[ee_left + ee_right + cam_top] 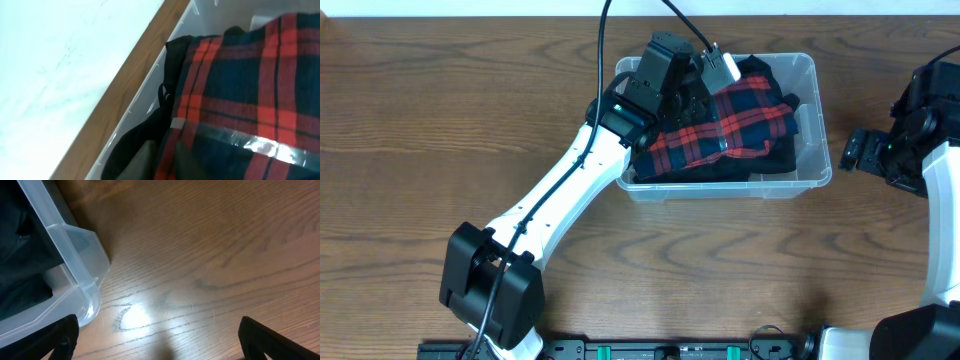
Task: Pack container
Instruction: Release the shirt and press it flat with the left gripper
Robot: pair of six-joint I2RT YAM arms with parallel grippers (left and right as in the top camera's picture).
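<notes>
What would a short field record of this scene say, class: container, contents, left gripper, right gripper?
container: clear plastic, on the wooden table
contents: red plaid cloth lying over black cloth
left gripper: above the container, over the plaid cloth; fingers hidden
right gripper: open, empty, over the table beside the container's corner

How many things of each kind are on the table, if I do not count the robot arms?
clear plastic container: 1
red plaid garment: 1
black garment: 1 (the folds may hide more)
Total: 3
</notes>
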